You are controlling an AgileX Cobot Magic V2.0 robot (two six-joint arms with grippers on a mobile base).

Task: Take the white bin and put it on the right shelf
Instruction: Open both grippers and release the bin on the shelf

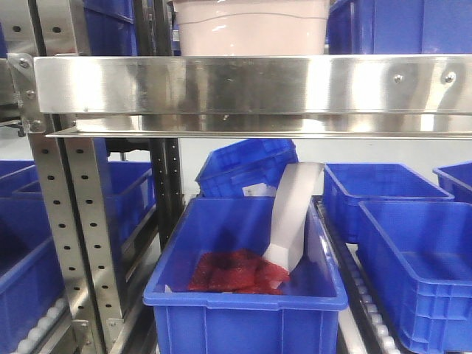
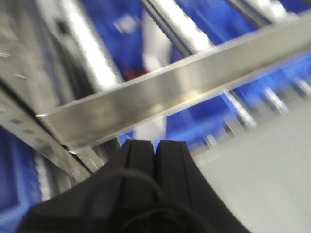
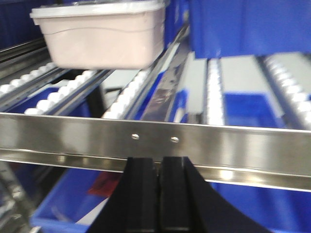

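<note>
The white bin is seen resting on the roller tracks of the right shelf, set back behind the shelf's broad front rail. In the right wrist view its long side with the wavy ridge is turned toward the camera, so its long axis is seen running roughly parallel to the rail, slightly skewed, with the lid uppermost. In the front-facing view only its lower front wall is shown above the rail, near the middle of the frame.

The right tool is placed in front of and below the rail, well apart from the bin, which lies up and to the left of it; its fingers are pressed together with nothing between them. The left tool is likewise closed on nothing, just below the slanting rail in a blurred view; the bin is not shown there.

A blue crate is set just beside the bin on its right, and open roller track is left in front of both. Below the shelf, another blue crate holding red packets and a white curved strip is flanked by further blue crates. A perforated upright is at the left.
</note>
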